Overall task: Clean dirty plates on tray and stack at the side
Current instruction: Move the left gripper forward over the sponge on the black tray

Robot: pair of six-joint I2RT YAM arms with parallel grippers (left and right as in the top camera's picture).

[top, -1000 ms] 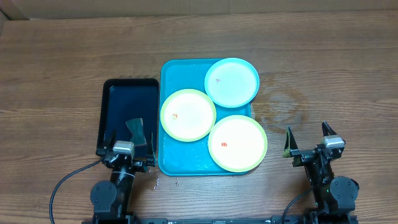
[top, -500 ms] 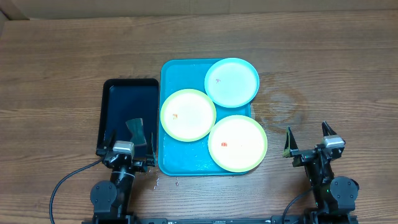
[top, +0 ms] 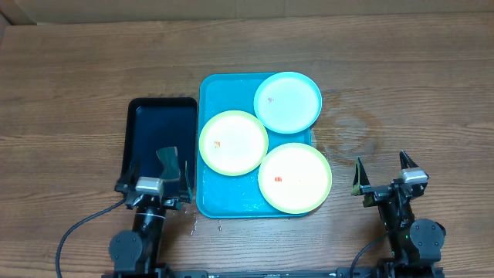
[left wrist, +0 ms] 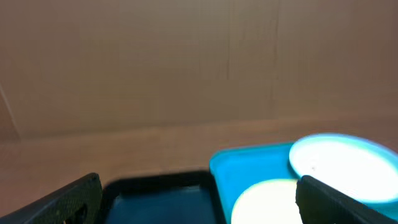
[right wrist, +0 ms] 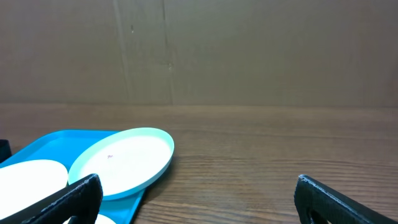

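You're at the very start. All three plates (top: pixel 233 143) lie on the tray (top: pixel 220 89), and none is stacked on the bench (top: pixel 77 77). The blue plate (top: pixel 287 102) sits at the far right corner. One yellow-green plate is left of the middle, and the other (top: pixel 295 177) is at the near right, its edge past the tray's rim. Each shows red-orange specks (top: pixel 278 179), so I judge nothing is cleaned yet and both cleaning and stacking are left.

Your left hand (top: pixel 154 177) hangs over the near end of the black tray (top: pixel 154 123), spread to full width and holding nothing. A dark lump (top: pixel 167 158) lies in that tray just beside it; I cannot tell what it is. Your right hand (top: pixel 380 166) is equally wide and empty, over bare bench to the right, well apart from the plates.

Only the overhead view gives you all three plates, every speck and the lump. The left wrist view is blurred. It looks between its fingers (left wrist: pixel 68 199) across the black tray to the blue plate and one yellow-green plate, and misses the third plate and the lump. The right wrist view adds a low side look, showing the blue plate's edge reaching past the tray's corner.
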